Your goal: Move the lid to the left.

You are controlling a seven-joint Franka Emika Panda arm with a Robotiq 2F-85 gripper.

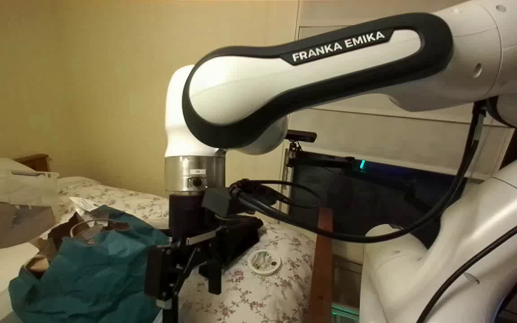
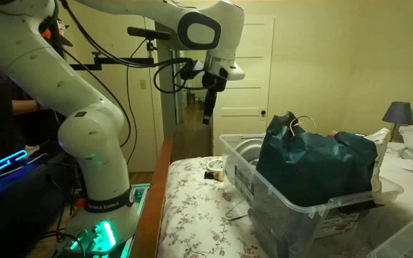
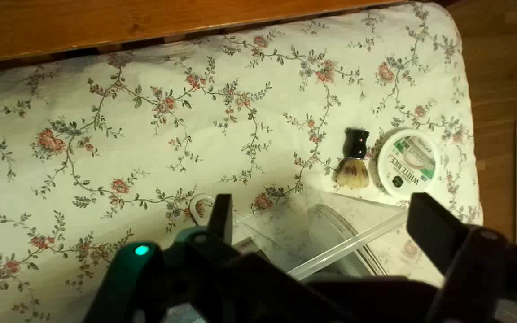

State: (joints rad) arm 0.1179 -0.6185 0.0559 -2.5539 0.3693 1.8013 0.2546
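Note:
The lid [image 3: 409, 163] is round and white, with a green and white "WHITE RICE" label. It lies flat on the flowered bed near its edge, at the right of the wrist view. It shows in both exterior views [image 1: 264, 262] [image 2: 213, 166], partly behind a bin corner in one of them. My gripper [image 3: 321, 199] is open, with nothing between its fingers. It hangs above the bed and bin, apart from the lid; it also shows in both exterior views [image 1: 192, 300] [image 2: 206, 120]. In the wrist view the lid lies beyond the right fingertip.
A brush [image 3: 353, 157] with a black handle lies beside the lid. A clear plastic bin [image 2: 289, 225] holding a teal bag [image 2: 321, 172] stands on the bed [image 3: 173, 148]. A wooden rail [image 2: 152, 200] runs along the bed. A white hook-shaped thing [image 3: 193, 208] lies near the bin.

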